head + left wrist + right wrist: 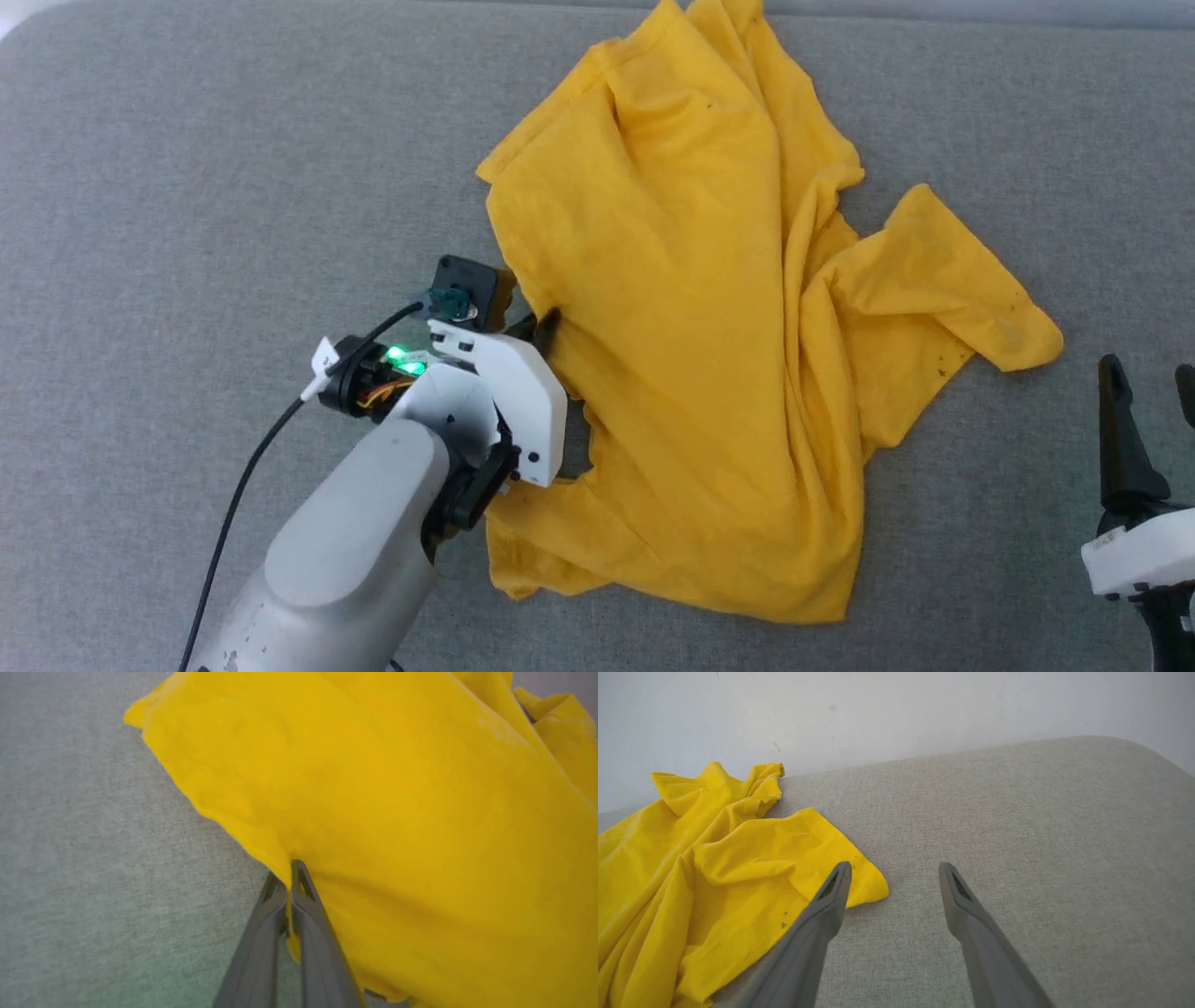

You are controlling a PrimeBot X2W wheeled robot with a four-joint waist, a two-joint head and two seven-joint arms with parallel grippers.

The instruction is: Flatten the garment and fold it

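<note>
My left tool (290,871), forearm slanted in, pinches the edge of the crumpled bright yellow cotton T-shirt (691,308). My right tool (895,873) gapes over grey woven upholstery (1041,835).

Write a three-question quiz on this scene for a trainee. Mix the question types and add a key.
1. True or false: the left gripper is pinching an edge of the yellow T-shirt.
2. Pick one. The right gripper is: A) shut on a sleeve; B) open, holding nothing; C) shut on nothing.
3. Fill in the blank: the T-shirt lies crumpled on a ____ fabric surface.

Key: 1 true; 2 B; 3 grey.
</note>
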